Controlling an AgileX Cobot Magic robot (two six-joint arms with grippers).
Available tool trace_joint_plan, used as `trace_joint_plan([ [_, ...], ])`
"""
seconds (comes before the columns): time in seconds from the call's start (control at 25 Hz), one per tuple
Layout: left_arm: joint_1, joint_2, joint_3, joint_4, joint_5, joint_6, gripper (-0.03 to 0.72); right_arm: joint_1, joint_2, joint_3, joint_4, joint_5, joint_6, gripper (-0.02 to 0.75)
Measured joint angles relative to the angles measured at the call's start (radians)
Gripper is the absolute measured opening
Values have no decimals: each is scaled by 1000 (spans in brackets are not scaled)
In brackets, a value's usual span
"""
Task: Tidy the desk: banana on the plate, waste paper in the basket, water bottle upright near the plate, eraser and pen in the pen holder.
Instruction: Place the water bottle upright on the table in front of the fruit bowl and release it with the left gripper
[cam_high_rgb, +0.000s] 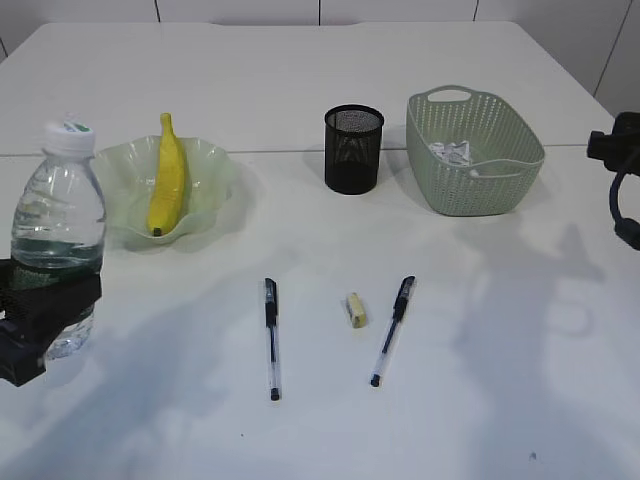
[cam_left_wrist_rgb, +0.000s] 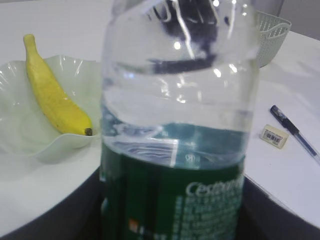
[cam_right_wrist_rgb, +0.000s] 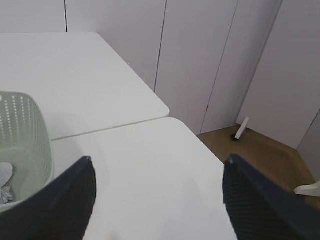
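My left gripper is shut on the water bottle, gripping its green label and holding it upright at the table's left edge, left of and in front of the plate. The bottle fills the left wrist view. The banana lies on the pale green plate. The eraser lies between two pens on the table's front middle. The black mesh pen holder stands behind them. The green basket holds crumpled paper. My right gripper is open and empty, right of the basket.
The table's right edge and corner lie just past my right gripper, with floor beyond. In the left wrist view the banana, eraser and one pen show beside the bottle.
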Motion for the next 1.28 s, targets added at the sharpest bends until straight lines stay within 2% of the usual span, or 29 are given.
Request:
trace_joint_plan([
  [0.68, 0, 34, 0, 0, 0, 0, 380, 0, 0, 0, 15, 0, 0, 590],
  [0.92, 0, 44, 0, 49, 0, 0, 375, 0, 0, 0, 17, 0, 0, 589],
  [1.28, 0, 51, 0, 48, 0, 0, 375, 0, 0, 0, 19, 0, 0, 590],
])
